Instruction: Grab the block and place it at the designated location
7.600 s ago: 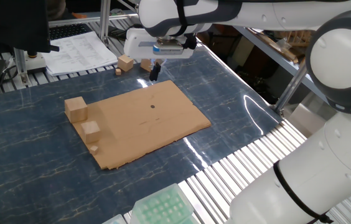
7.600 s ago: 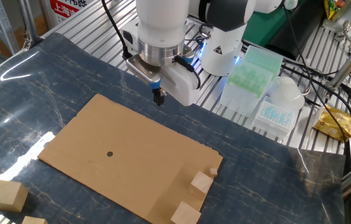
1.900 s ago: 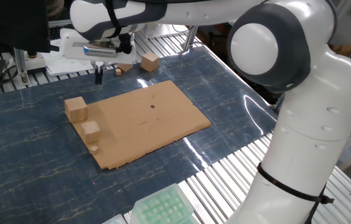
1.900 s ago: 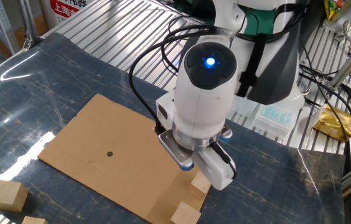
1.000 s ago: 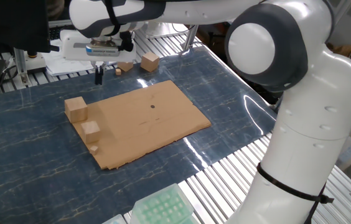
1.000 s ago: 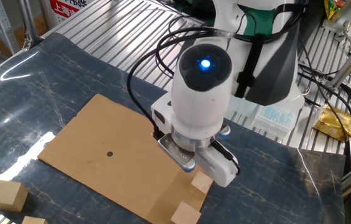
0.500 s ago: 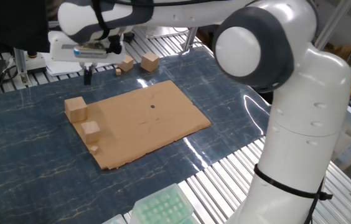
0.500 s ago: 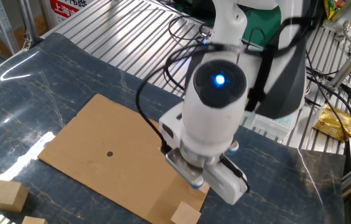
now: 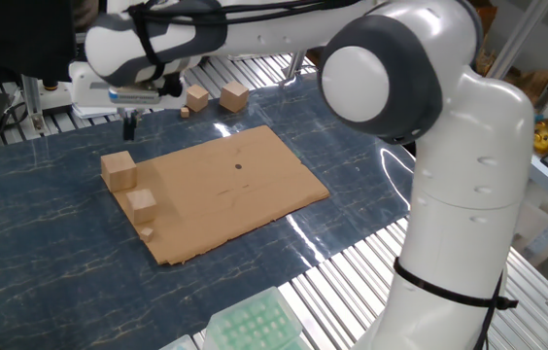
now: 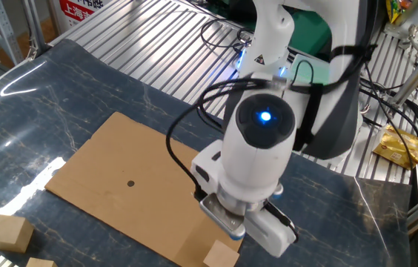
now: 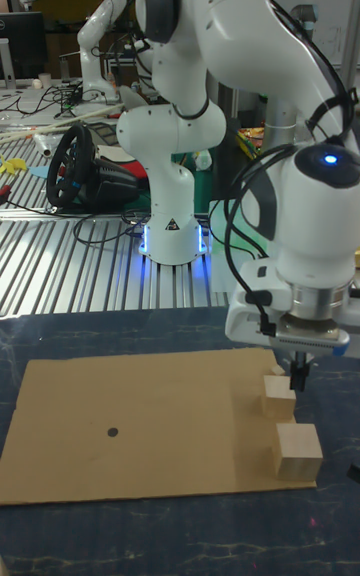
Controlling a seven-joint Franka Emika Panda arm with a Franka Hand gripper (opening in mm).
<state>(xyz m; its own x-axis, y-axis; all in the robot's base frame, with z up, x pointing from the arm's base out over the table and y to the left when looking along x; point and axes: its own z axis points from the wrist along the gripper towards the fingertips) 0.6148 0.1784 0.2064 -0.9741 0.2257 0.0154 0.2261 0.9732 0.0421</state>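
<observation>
The block (image 9: 119, 170) is the biggest tan cube, resting on the left corner of the brown cardboard sheet (image 9: 245, 199). The tall fixed view has the block (image 11: 297, 452) at the sheet's near right corner. My gripper (image 9: 128, 126) hangs in the air just behind and above it, its dark fingers close together and holding nothing. From the tall fixed view, the gripper (image 11: 300, 377) has its tips over the mid-sized cube (image 11: 278, 398), just behind the block. The designated location, a black dot (image 9: 238, 165), lies mid-sheet, well to the right. The wrist hides the fingers in the other fixed view.
A mid-sized cube (image 9: 141, 202) and a tiny cube (image 9: 147, 232) sit along the sheet's left edge. Three more tan cubes (image 9: 234, 96) (image 9: 196, 97) lie off the sheet at the back. A green rack (image 9: 255, 326) stands at the front edge.
My gripper has moved left along the back of the sheet, from behind its middle to a spot just behind the block. The cubes have not moved.
</observation>
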